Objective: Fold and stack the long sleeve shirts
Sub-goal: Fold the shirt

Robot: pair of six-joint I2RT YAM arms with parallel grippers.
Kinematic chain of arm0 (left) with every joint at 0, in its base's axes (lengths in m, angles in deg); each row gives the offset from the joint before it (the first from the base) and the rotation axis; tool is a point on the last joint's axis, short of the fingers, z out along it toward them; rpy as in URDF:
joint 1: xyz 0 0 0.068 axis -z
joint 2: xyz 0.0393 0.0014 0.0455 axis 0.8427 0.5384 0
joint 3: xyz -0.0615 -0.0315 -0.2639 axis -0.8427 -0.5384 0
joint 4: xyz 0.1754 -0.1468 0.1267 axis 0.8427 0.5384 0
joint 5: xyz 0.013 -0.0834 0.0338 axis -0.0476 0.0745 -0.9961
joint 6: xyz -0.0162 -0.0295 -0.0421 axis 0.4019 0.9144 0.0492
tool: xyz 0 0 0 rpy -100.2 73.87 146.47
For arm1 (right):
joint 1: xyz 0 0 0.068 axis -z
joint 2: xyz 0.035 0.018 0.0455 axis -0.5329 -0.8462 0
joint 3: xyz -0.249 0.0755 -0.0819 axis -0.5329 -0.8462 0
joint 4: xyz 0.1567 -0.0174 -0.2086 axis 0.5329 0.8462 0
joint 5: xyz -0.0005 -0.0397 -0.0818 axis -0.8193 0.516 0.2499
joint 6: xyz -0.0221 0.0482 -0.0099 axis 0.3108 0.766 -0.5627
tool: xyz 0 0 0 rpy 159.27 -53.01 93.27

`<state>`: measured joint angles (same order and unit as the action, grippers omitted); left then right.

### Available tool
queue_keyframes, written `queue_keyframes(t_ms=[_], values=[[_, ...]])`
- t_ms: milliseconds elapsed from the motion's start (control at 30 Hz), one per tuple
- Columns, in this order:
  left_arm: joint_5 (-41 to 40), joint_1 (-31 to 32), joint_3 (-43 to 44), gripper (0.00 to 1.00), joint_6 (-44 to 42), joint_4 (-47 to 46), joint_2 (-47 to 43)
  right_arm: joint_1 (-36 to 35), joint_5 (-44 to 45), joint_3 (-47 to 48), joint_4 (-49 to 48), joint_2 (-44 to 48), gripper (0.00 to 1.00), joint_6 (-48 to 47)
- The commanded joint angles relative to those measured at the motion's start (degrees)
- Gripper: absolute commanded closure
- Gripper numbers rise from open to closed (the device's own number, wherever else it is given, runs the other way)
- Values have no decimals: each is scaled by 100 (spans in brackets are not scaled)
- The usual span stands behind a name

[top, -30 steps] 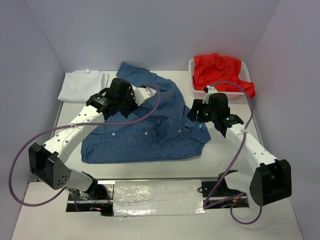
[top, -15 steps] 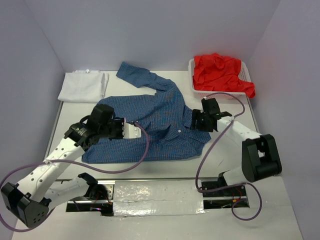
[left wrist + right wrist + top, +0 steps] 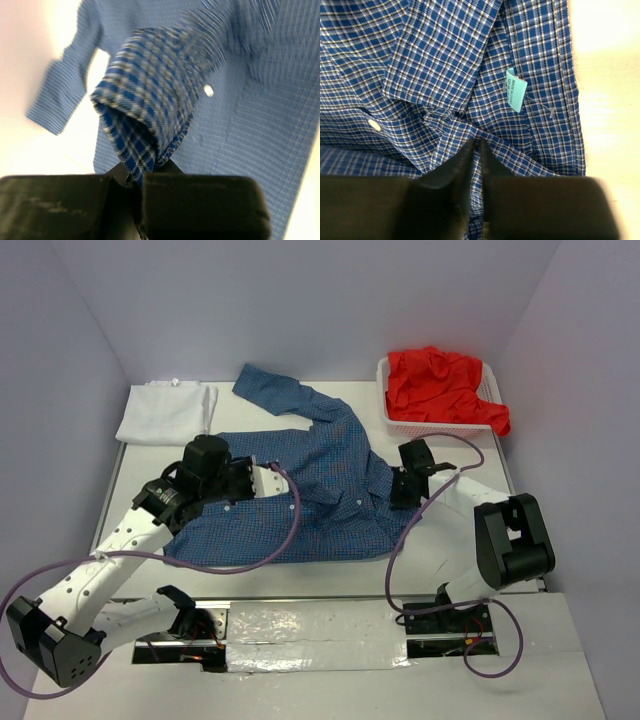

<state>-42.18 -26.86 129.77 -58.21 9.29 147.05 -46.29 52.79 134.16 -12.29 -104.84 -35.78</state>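
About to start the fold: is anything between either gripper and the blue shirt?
Nothing visible does. The left gripper pinches a raised fold of the blue shirt, and the right gripper pinches the cloth near its teal tag.

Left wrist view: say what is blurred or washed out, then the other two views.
Left wrist: pinched fold of the blue checked shirt fairly sharp, cloth behind smeared, table washed out. Right wrist: checks and teal label crisp, table glaring white. Top external: even, soft shadows.
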Motion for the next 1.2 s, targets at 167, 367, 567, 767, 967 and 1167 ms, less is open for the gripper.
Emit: queue_keyframes(t_ms=[167,367,567,767,967,1167], values=[[654,28,964,100,295,-860,532,213,167,41,-22,369,100,335],[584,28,1607,100,524,-921,876,363,264,111,83,485,100,388],[14,11,1668,100,-27,-1210,946,503,194,112,75,467,96,353],[127,11,2054,100,-1505,-319,867,582,-105,111,-92,537,84,257],[119,37,2758,100,712,459,1436,583,-290,524,127,642,42,-199],[682,2,3041,100,2947,1374,2063,582,-350,815,251,1380,36,-464]])
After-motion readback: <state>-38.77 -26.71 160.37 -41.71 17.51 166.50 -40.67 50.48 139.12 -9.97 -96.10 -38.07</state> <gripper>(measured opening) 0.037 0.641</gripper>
